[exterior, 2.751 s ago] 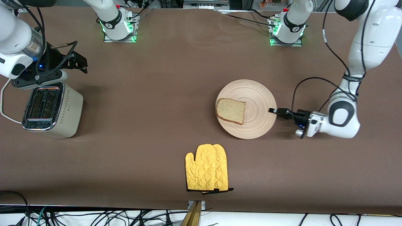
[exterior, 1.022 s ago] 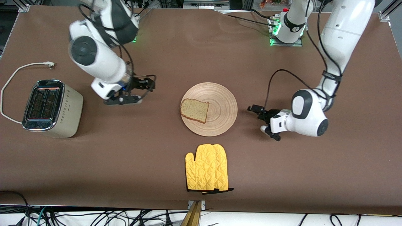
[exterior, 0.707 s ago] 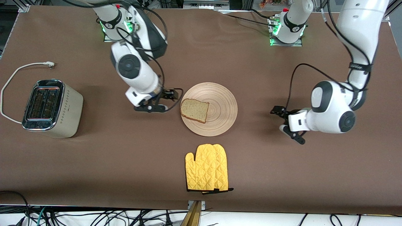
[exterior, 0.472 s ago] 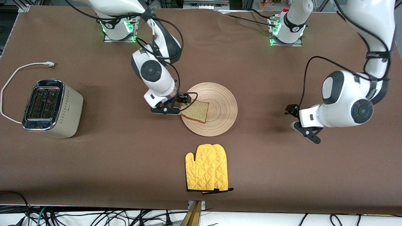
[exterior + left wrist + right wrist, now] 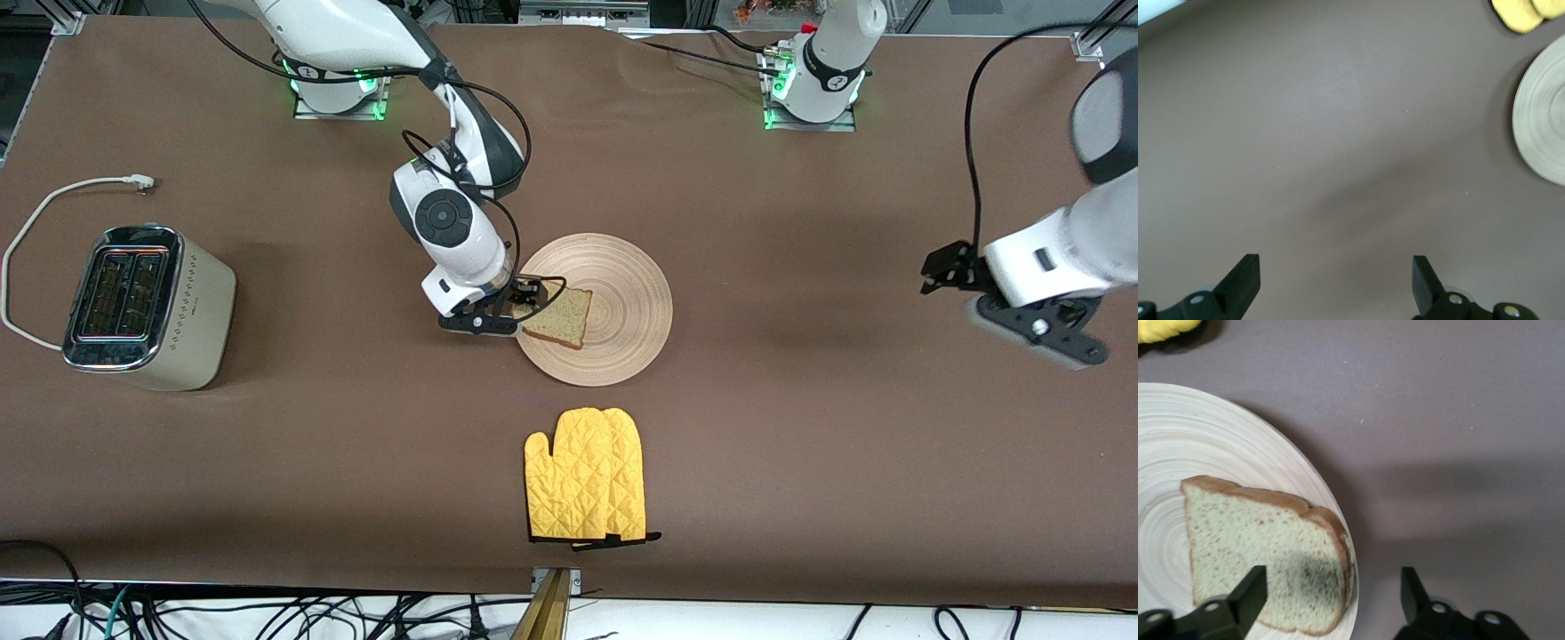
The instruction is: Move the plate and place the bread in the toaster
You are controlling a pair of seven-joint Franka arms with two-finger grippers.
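Observation:
The round light-wood plate (image 5: 622, 311) lies near the table's middle with the slice of bread (image 5: 560, 317) on its part toward the right arm's end. My right gripper (image 5: 520, 307) is open and low over the bread's edge. In the right wrist view (image 5: 1331, 593) one finger is over the bread (image 5: 1265, 553) and the other over the bare table outside the plate's rim (image 5: 1305, 477). The cream toaster (image 5: 147, 307) stands at the right arm's end, slots up. My left gripper (image 5: 938, 271) is open and empty, raised over the table at the left arm's end (image 5: 1335, 280).
A yellow oven mitt (image 5: 587, 476) lies nearer to the front camera than the plate. The toaster's white cord (image 5: 53, 200) loops on the table beside it. The left wrist view shows the plate's edge (image 5: 1545, 127) and the mitt (image 5: 1521, 10).
The plate slid toward the table's middle with the left gripper at its rim. That gripper then let go and drew back upward. My right gripper swept from over the toaster to the bread.

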